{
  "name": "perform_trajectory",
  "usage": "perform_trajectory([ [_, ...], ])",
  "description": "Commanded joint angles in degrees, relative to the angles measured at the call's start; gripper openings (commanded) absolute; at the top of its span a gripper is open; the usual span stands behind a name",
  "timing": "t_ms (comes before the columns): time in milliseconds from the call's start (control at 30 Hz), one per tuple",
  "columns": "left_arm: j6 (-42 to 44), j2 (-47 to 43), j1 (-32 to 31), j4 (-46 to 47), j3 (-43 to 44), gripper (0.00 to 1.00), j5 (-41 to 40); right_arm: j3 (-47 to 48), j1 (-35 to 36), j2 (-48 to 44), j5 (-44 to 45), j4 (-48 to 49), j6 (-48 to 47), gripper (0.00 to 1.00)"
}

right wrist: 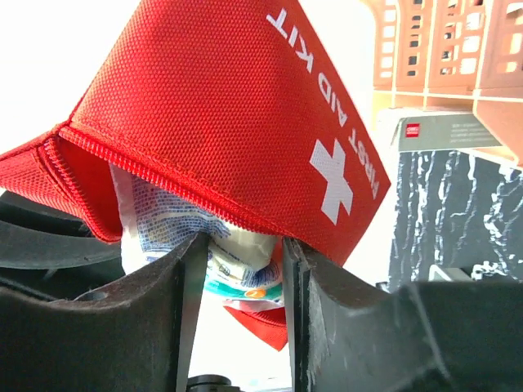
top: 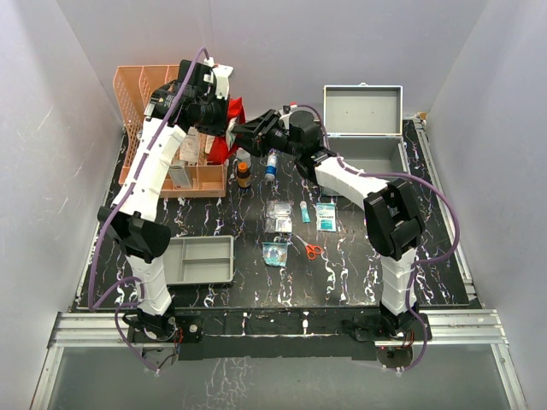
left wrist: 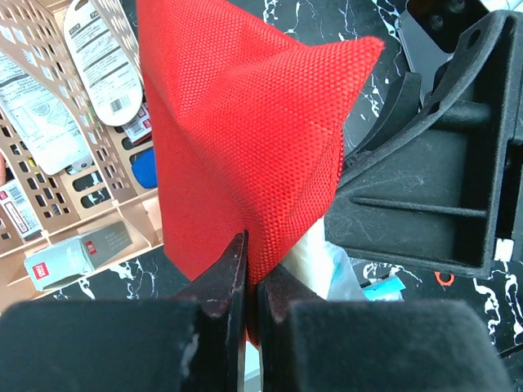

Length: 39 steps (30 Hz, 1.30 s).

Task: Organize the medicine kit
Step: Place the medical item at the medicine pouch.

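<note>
Left gripper (left wrist: 252, 273) clamps red pouch (left wrist: 245, 122); right gripper (right wrist: 245, 286) straddles packet (right wrist: 243, 263) (grip unclear); basket (top: 139, 92), bottle (top: 244, 174) near.

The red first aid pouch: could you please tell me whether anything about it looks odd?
The red pouch hangs in mid-air, pinched by one corner in the left gripper, and its zip gapes open, so a paper packet droops out between the parted fingers of the right gripper.
</note>
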Motion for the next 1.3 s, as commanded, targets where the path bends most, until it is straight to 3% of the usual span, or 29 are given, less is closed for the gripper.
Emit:
perform_trajectory([
  [0, -0.8, -1.6, -0.9, -1.1, 1.4, 0.0, 2.5, 4.6, 0.1, -2.7, 1.4, -5.7, -5.9, 0.41],
  [233, -0.5, -1.6, -0.9, -0.7, 0.9, 0.0, 1.0, 8.3, -0.2, -5.7, 3.3, -17.1, -13.1, 0.39],
  [533, -0.5, -1.5, -0.9, -0.1, 0.2, 0.0, 0.3, 13.3, -0.5, -9.4, 7.2, -33.1, -22.4, 0.23],
  [733, -0.4, -1.3, -0.9, 0.2, -0.3, 0.0, -0.4, 18.4, -0.6, -9.7, 10.1, -43.8, -27.8, 0.22],
  [1267, 0.4, -0.5, -1.2, 1.0, -0.9, 0.0, -1.2, 29.6, -0.5, -4.3, 9.3, -53.8, -29.2, 0.22],
])
